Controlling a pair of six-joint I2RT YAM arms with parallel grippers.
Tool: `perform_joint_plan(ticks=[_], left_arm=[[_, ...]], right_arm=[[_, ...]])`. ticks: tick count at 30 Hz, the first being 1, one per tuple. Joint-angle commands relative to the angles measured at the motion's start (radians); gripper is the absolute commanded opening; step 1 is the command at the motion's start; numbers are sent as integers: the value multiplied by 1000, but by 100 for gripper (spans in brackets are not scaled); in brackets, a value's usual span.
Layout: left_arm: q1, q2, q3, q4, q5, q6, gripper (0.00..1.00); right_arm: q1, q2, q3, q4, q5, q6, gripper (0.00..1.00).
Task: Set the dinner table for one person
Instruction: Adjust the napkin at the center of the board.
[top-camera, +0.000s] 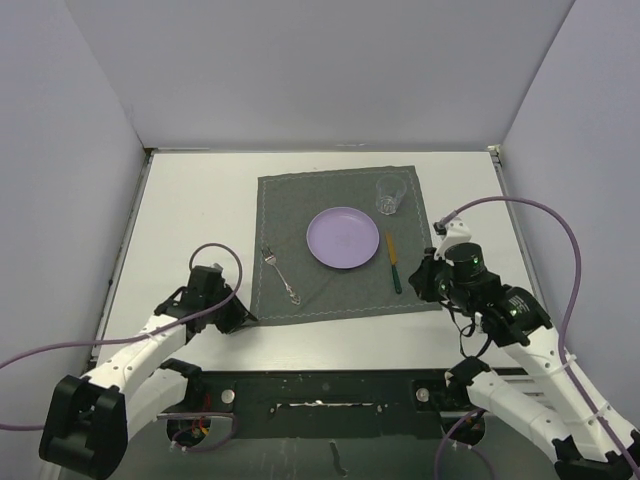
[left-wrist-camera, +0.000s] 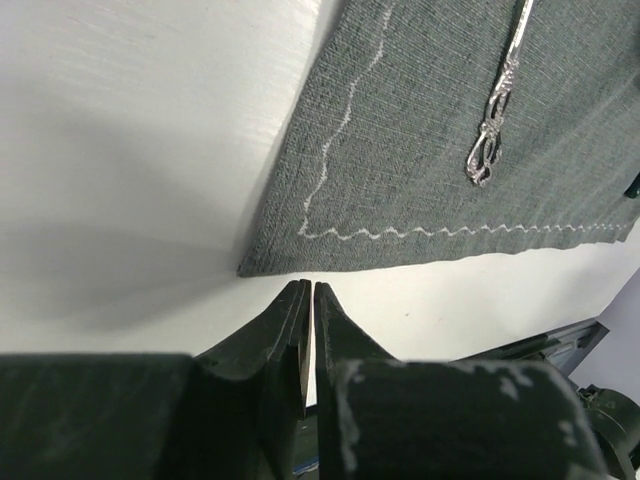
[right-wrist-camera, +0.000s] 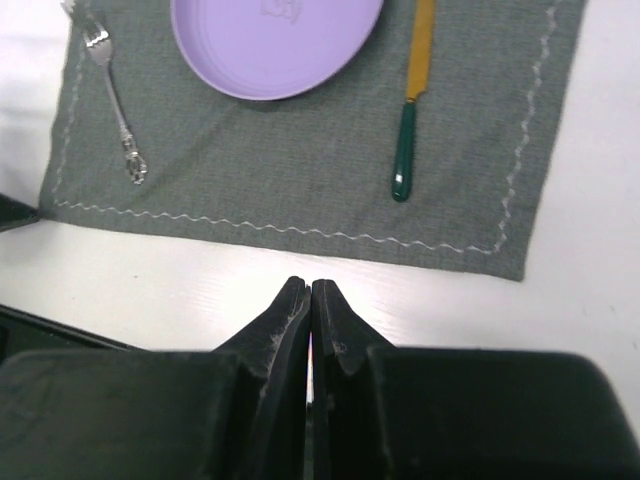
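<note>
At the near edge of the large flat white rectangular dinner table (top-camera: 200, 200), stretching from the arm bases to the back wall: left gripper (left-wrist-camera: 308, 285), fingers clenched on nothing, just off the near left corner of the dark grey stitched cloth placemat (top-camera: 300, 205). Right gripper (right-wrist-camera: 308, 282), likewise clenched and empty, over bare tabletop by the near right corner. On the cloth, ornate silver fork (top-camera: 280, 275) at left, yellow-bladed green-handled knife (top-camera: 393, 262) at right, round lilac plate (top-camera: 344, 237) between, apart from both. Farthest back, clear glass tumbler (top-camera: 390, 194), upright, near the far right corner.
</note>
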Motion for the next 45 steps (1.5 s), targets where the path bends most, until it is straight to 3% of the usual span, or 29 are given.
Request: perform_joint_plan(ticks=[1, 5, 7, 11, 25, 45], left_arm=[[1, -94, 41, -43, 21, 8, 7], [1, -197, 60, -93, -1, 7, 12], [3, -247, 87, -142, -15, 13, 20], [2, -314, 131, -198, -30, 23, 24], [6, -362, 174, -255, -29, 91, 25], [17, -338, 212, -229, 27, 156, 26]], right_arm=[[4, 24, -12, -82, 165, 45, 0], [7, 127, -17, -116, 191, 64, 0], [4, 148, -24, -112, 196, 78, 0], [-12, 228, -16, -108, 178, 92, 0], [-117, 557, 15, -33, 129, 33, 0], [-223, 817, 166, -81, 192, 37, 0]])
